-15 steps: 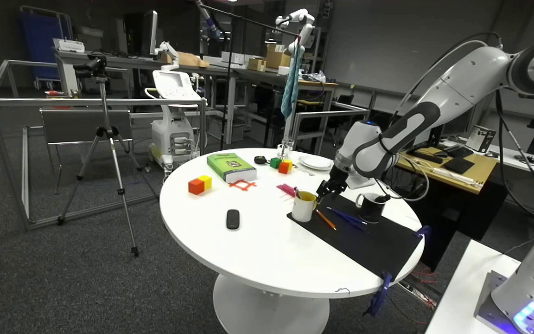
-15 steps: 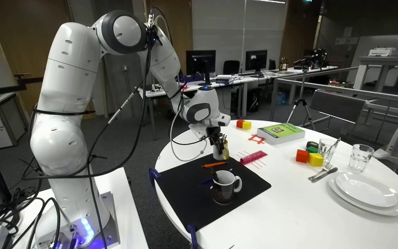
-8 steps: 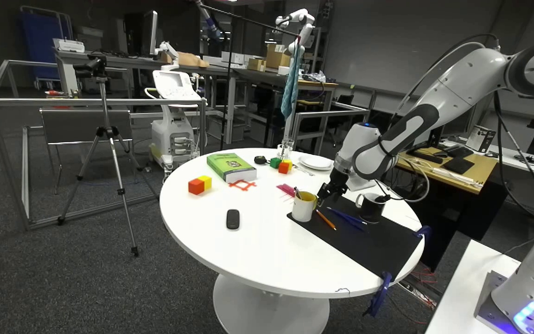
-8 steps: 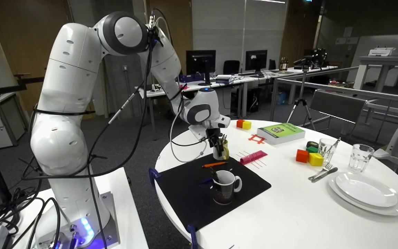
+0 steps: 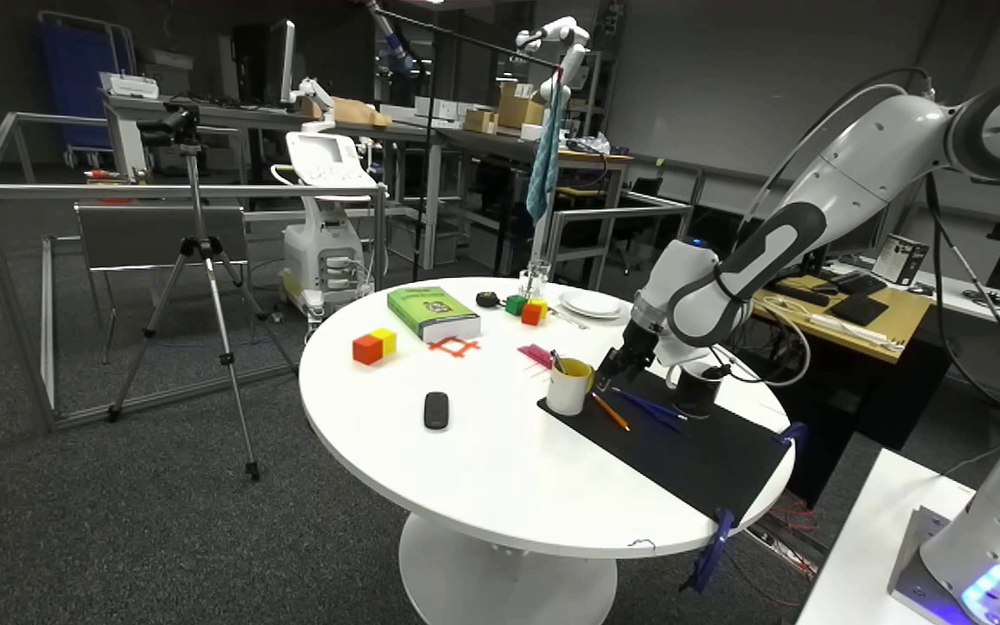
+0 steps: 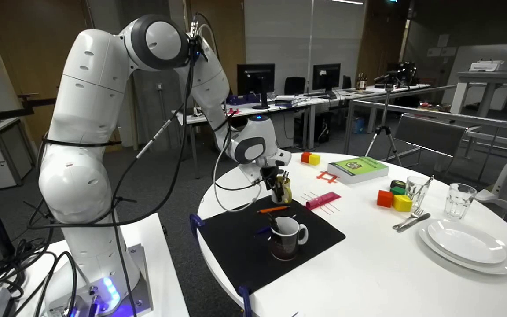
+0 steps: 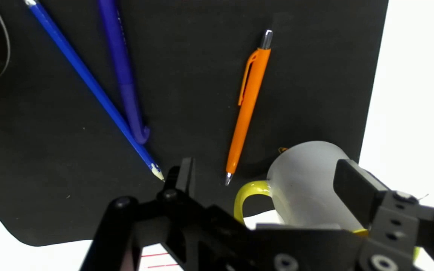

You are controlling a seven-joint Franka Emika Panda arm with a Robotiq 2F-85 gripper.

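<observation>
My gripper (image 7: 266, 175) stands open, its fingers wide apart with nothing pinched between them. Nearest to it is a white mug (image 7: 307, 180) with a yellow handle, partly hidden by one finger (image 7: 360, 188) and the gripper body; I cannot tell whether they touch. In an exterior view that mug (image 5: 566, 392) holds pens, and the fingers are beside its handle. An orange pen (image 7: 249, 109) lies on the black mat (image 7: 187, 56), its tip toward the gap between the fingers. A blue pencil (image 7: 89, 79) crosses a darker blue pen (image 7: 124, 75) to the left.
A dark mug (image 6: 285, 246) stands on the mat below the forearm. Blue clamps (image 5: 708, 555) grip the table edge. Farther around are a pink piece (image 6: 322, 200), green book (image 6: 358, 167), coloured blocks (image 6: 384, 198), glasses (image 6: 459, 200), plates (image 6: 467, 242) and a black remote-like object (image 5: 436, 410).
The wrist has sunk and tilted slightly, and the fingers sit a little lower beside the yellow-handled mug. The objects on the table have not moved.
</observation>
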